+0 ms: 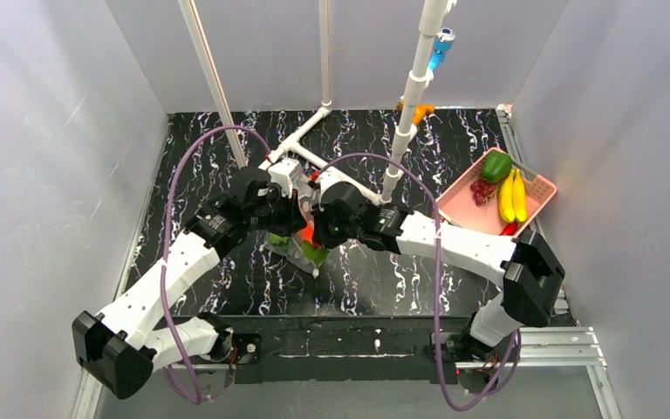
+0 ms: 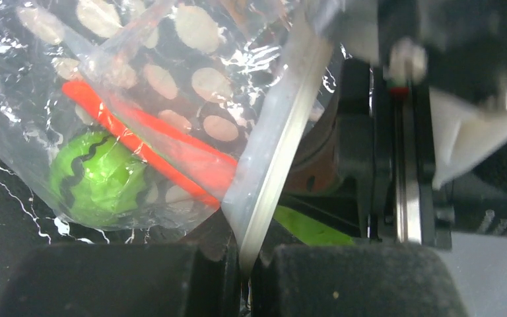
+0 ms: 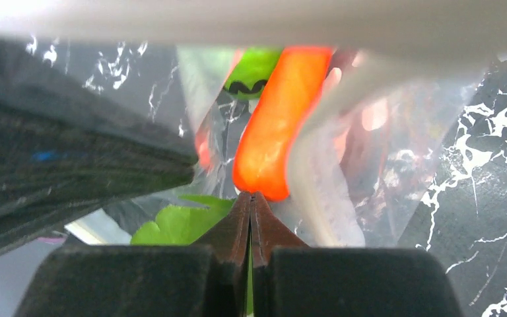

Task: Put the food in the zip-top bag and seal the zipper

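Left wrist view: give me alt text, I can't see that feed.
The left fingers are shut on the zipper of the clear dotted zip-top bag, which slants up from them. Inside the bag lie a green striped ball and an orange-red carrot.

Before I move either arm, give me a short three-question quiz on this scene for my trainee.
1. True or false: the pink basket holds two yellow bananas.
2. Which lies beside the orange carrot inside the zip-top bag? A) green striped ball B) grapes C) a banana
3. Fill in: the left gripper is shut on the bag's ____.
Key: 1 true; 2 A; 3 zipper.
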Robot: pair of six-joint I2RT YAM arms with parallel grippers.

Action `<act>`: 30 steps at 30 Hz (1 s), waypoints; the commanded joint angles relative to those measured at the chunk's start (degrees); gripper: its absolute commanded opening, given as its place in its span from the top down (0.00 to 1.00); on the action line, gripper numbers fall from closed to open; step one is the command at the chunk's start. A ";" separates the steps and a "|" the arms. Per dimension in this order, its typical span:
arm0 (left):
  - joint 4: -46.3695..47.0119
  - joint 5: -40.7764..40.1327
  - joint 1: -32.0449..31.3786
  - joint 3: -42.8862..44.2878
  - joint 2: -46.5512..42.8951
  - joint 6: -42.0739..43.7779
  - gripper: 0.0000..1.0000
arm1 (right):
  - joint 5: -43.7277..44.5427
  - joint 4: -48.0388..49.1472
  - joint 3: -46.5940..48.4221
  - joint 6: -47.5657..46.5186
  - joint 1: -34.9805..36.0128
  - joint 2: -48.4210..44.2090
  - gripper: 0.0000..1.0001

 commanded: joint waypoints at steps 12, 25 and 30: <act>0.16 0.75 -0.19 0.28 -0.72 0.33 1.00 | -12.91 -12.76 5.82 -0.12 -3.12 -3.30 0.61; 0.68 2.07 -0.17 -0.08 -0.44 0.22 1.00 | -14.51 -14.72 10.43 -5.48 -3.12 6.20 0.34; 0.82 2.29 -0.19 -0.12 -0.42 0.05 1.00 | -12.98 -8.85 9.59 -4.12 -3.16 8.68 0.45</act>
